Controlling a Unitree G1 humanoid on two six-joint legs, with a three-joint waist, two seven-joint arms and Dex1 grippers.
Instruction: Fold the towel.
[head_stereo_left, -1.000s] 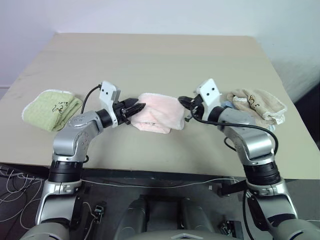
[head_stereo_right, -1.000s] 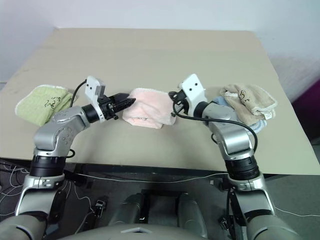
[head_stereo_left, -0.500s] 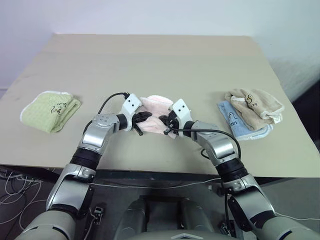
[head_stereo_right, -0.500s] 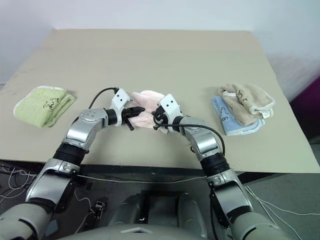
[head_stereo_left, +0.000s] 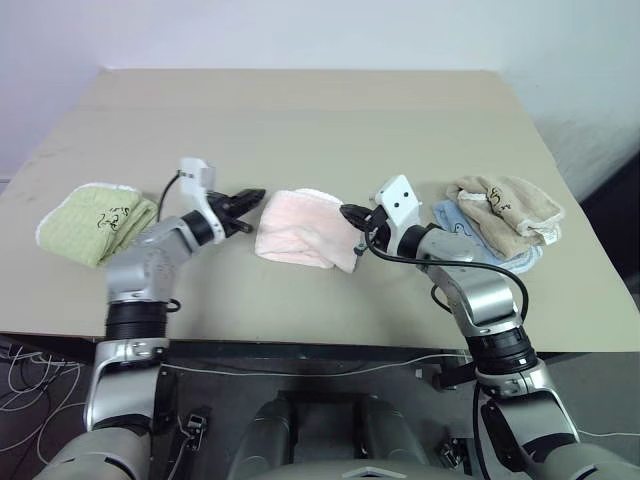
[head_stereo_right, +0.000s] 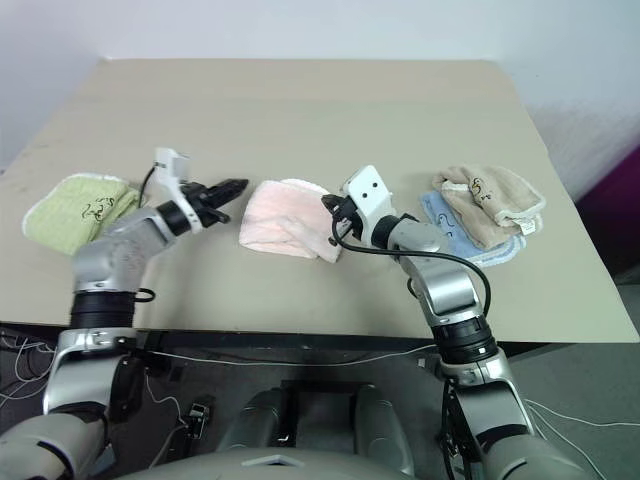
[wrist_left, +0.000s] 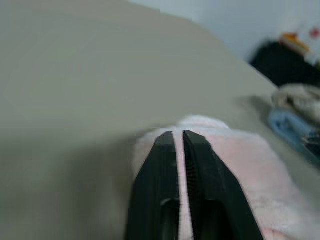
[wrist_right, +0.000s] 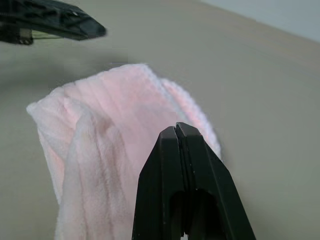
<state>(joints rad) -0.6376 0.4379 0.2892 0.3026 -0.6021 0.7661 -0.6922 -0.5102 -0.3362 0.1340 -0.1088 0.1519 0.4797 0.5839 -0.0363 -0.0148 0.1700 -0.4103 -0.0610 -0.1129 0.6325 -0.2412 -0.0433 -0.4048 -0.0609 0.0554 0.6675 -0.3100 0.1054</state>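
The pink towel (head_stereo_left: 300, 238) lies in the middle of the tan bench (head_stereo_left: 330, 120), a little below the centre of the left eye frame, already doubled into a thick, rumpled bundle rather than a flat rectangle. Its whitish hem shows along the upper right edge, and a looser flap sags at the lower right corner.

The left claw (head_stereo_left: 255, 196) hangs just off the towel's upper left corner, not touching it; in the left wrist view its two black fingers stand a narrow slit apart with nothing between them, so it is released. The right claw (head_stereo_left: 349, 213) sits at the towel's right edge with its fingers pressed together, clenched; whether any cloth is pinched at the tips cannot be told.

I judge the towel light, soft and limp: terry cloth that sags wherever it is not supported and springs partly open once let go. The pile should give the fingers good friction, so slipping is unlikely, but a shallow pinch may catch only the top layer and peel the fold apart. The best holds look like the two hemmed corners of one short edge, taken through all layers, one claw per corner.

To the left of the frame lies a green towel (head_stereo_left: 97, 220); to the right a beige towel (head_stereo_left: 505, 205) rests on a blue cloth (head_stereo_left: 462, 228), both well apart from the pink one.
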